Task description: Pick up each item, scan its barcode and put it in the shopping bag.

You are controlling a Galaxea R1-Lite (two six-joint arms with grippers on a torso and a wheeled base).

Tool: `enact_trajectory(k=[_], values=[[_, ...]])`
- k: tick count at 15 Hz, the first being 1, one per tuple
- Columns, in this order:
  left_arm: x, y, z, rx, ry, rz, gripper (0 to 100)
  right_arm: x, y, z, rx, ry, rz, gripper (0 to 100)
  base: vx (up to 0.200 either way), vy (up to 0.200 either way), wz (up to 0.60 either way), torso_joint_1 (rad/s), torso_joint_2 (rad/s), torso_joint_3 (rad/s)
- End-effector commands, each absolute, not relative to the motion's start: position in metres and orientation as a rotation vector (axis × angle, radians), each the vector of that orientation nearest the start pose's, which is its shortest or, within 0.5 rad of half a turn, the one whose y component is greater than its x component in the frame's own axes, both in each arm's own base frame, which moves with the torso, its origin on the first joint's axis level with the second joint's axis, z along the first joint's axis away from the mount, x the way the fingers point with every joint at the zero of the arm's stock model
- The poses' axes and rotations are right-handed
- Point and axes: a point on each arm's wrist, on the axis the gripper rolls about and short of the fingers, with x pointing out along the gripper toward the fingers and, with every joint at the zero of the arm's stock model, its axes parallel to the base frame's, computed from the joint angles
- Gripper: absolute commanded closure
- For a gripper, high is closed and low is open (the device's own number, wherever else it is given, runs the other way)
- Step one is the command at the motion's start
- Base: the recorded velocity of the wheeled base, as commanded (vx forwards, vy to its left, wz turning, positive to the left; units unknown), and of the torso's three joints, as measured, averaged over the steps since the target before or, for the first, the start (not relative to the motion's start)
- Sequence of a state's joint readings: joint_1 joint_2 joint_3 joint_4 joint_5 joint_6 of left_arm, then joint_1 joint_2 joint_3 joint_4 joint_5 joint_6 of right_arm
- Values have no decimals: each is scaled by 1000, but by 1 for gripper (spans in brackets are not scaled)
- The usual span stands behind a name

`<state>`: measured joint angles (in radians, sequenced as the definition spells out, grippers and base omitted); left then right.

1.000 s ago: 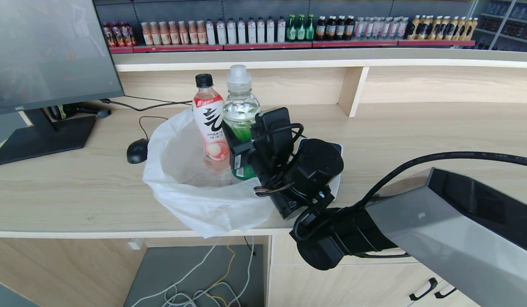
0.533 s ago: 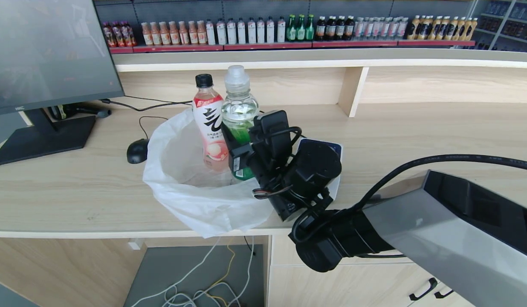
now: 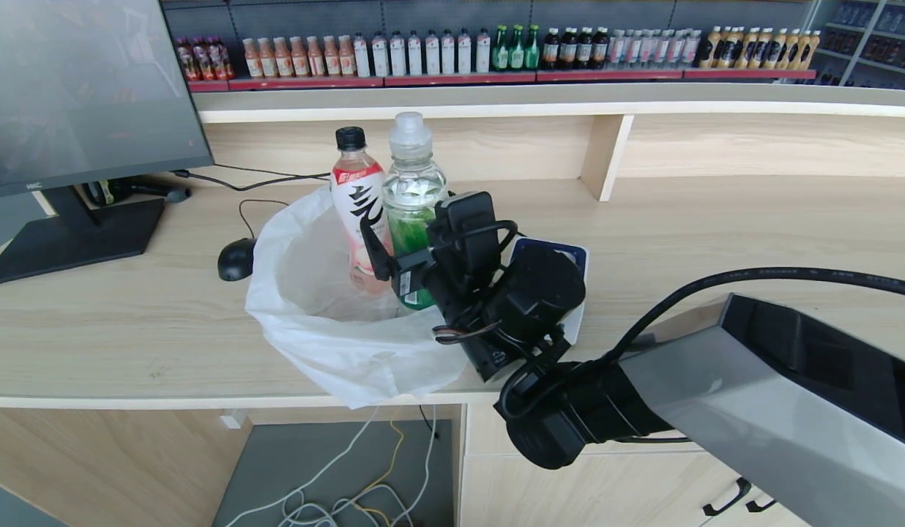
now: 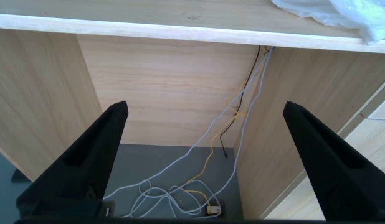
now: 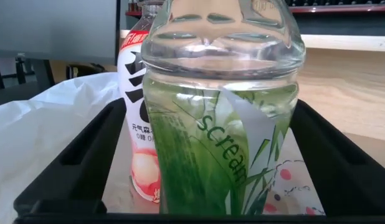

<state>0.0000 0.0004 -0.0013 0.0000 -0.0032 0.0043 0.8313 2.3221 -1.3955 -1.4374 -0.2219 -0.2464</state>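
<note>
The white plastic shopping bag [image 3: 306, 329] sits open-mouthed on the bench [image 3: 116, 315], holding upright a clear green-labelled bottle [image 3: 414, 194] and, just beside it at 9 o'clock, a pink-labelled black-capped bottle [image 3: 357, 197].

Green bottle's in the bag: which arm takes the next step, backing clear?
Right. The right pincer is open astride the green bottle standing in the shopping bag, so it likely only has to back out. The left pincer hangs open below the counter, facing cables.

light: bright, even (soft shadows) | glare: faint refl. on monitor [image 3: 79, 88] | edges: fisheye bend, head cam
</note>
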Motion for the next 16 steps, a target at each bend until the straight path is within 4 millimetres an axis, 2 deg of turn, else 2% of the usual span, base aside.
enact_trajectory(k=[1, 6, 8, 11, 14, 15, 16], values=[[-23, 0, 76, 5, -2, -3, 0, 312, 337, 172, 29, -523, 536, 0, 0, 0, 0, 0, 0, 0], [-23, 0, 76, 5, -2, -3, 0, 304, 334, 172, 39, -541, 537, 0, 0, 0, 0, 0, 0, 0], [-23, 0, 76, 5, -2, -3, 0, 299, 331, 177, 45, -549, 535, 0, 0, 0, 0, 0, 0, 0], [-23, 0, 76, 5, -2, -3, 0, 276, 316, 198, 61, -547, 524, 0, 0, 0, 0, 0, 0, 0], [-23, 0, 76, 5, -2, -3, 0, 244, 278, 213, 63, -521, 485, 0, 0, 0, 0, 0, 0, 0], [-23, 0, 76, 5, -2, -3, 0, 229, 261, 212, 44, -484, 484, 0, 0, 0, 0, 0, 0, 0], [-23, 0, 76, 5, -2, -3, 0, 208, 235, 210, 18, -443, 482, 0, 0, 0, 0, 0, 0, 0]])
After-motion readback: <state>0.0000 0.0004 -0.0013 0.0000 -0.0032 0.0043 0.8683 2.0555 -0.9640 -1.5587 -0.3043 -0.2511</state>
